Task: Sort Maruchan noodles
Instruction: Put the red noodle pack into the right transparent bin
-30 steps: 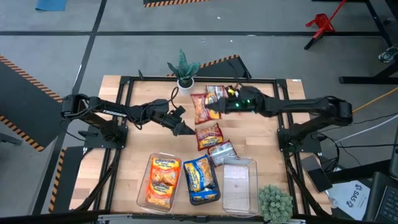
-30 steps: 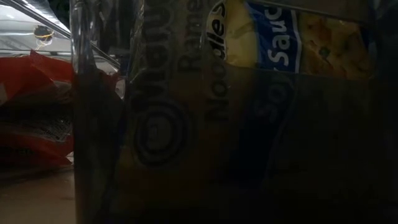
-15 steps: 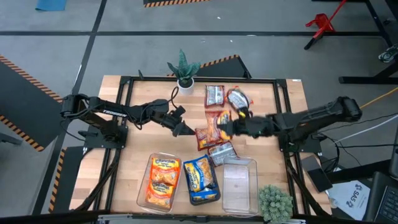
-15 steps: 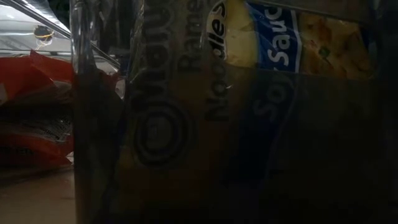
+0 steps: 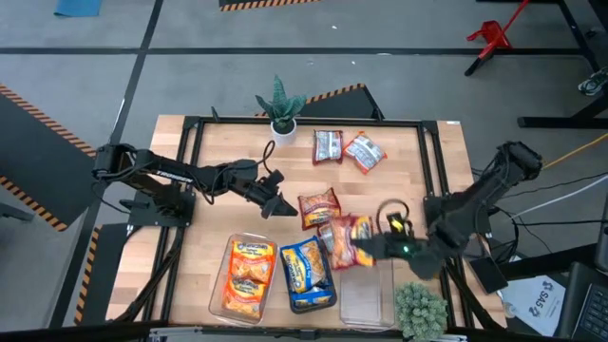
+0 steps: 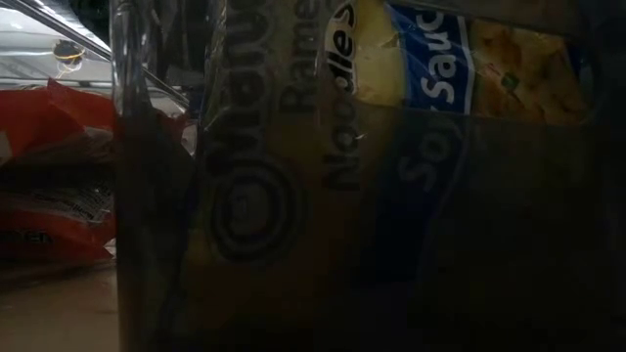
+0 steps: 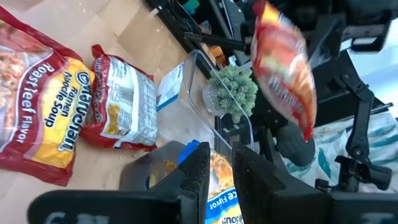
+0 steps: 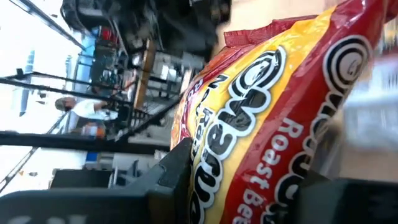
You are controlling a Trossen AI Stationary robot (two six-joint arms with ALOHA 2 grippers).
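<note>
Right gripper (image 5: 372, 245): clamped on a red-and-yellow packet (image 5: 351, 236), roast beef flavour by the print in the right wrist view; it holds the packet in the air just over the far-left corner of the empty clear bin (image 5: 366, 285).
Key relation: the bin lies directly toward the table's near edge from the held packet; the packet's long axis runs roughly along the bin's long side, so the drop looks like a short carry toward the near edge, then release.
Left gripper (image 5: 282, 204): fingers close together, nothing between them; hovers over bare table, near the loose red packet (image 5: 318, 207) in the middle.
Nearer arm: the left is closer to that loose middle packet; the right is the only one placed for the empty bin.
Bins, count: three in a row along the near edge. Orange packets fill the left bin (image 5: 246, 275); blue-and-yellow packets (image 5: 306, 274) fill the middle bin.
Loose packets, count: four visible on the table, namely the middle red one, a silver-faced packet (image 5: 326, 234) partly under the held one, and two at the far edge (image 5: 328, 145) (image 5: 364, 152).
Low view: blocked by a bin wall and packet print.
Plants: two, one at the far edge (image 5: 281, 104), one at the near right corner (image 5: 419, 309).
</note>
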